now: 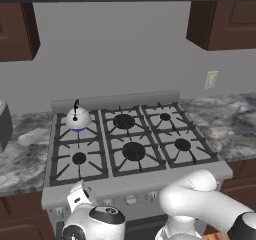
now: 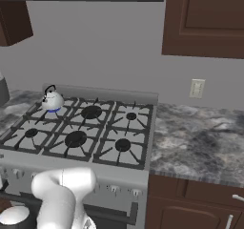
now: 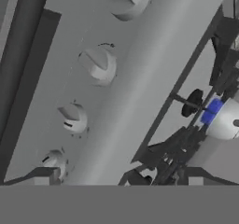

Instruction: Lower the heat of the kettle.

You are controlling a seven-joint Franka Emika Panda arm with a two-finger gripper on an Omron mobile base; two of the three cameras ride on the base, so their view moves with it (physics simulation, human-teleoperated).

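Kettle sat on the far-left burner of the stove, upright, black handle arched over its dome; in the right base view it stood at the far-left corner of the grates. Gripper hung low at the stove's front panel, near its left end, jaws spread wide, nothing between them and nothing touched. Fingertips showed dark at the bottom of the hand view, 1 to each side. 4 round knobs lay in a row on the panel ahead of the hand, all apart from the fingers. Kettle showed past the panel's edge, over the grates.
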